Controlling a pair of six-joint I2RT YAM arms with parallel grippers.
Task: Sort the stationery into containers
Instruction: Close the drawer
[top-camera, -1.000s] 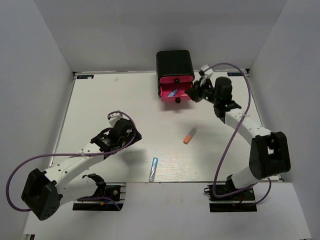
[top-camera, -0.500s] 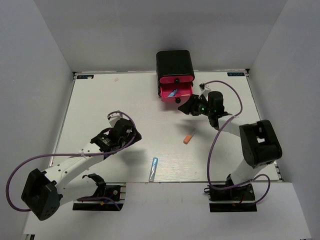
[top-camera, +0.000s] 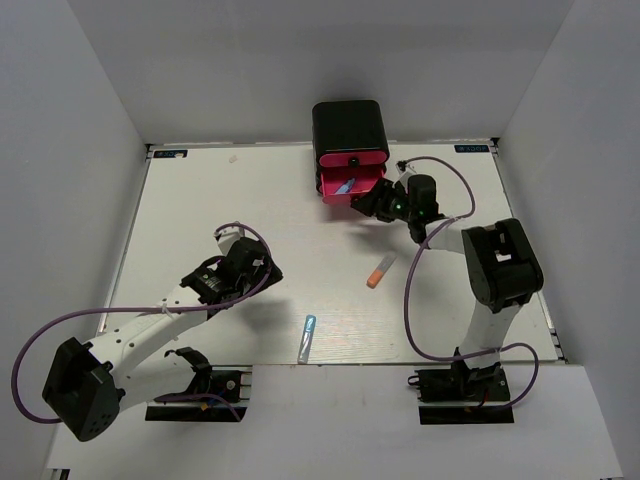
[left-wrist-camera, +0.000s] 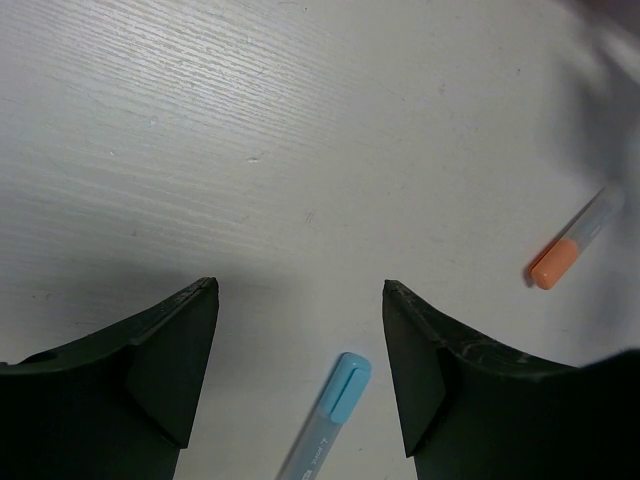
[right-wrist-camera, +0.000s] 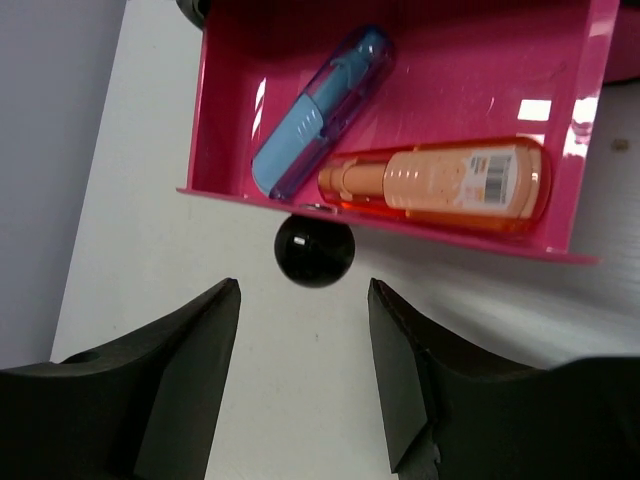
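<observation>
Plainly, the black cabinet (top-camera: 350, 125) stood at the upper centre of the top view. Its open pink drawer (right-wrist-camera: 480, 70) held a stubby orange marker (right-wrist-camera: 440, 185) and a blue pen (right-wrist-camera: 320, 115).

On the table lay another orange marker (top-camera: 379, 271) and a light blue pen (top-camera: 307, 337). We judged both light, stiff and slick, best pinched mid-barrel.

We saw the right gripper (right-wrist-camera: 303, 295) spread empty before the round knob (right-wrist-camera: 314, 250), and the left gripper (left-wrist-camera: 298, 300) likewise spread, grasping nothing.

The drawer marker's barcode label was unreadable.

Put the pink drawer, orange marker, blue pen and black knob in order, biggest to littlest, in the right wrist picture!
1. pink drawer
2. orange marker
3. blue pen
4. black knob
</observation>
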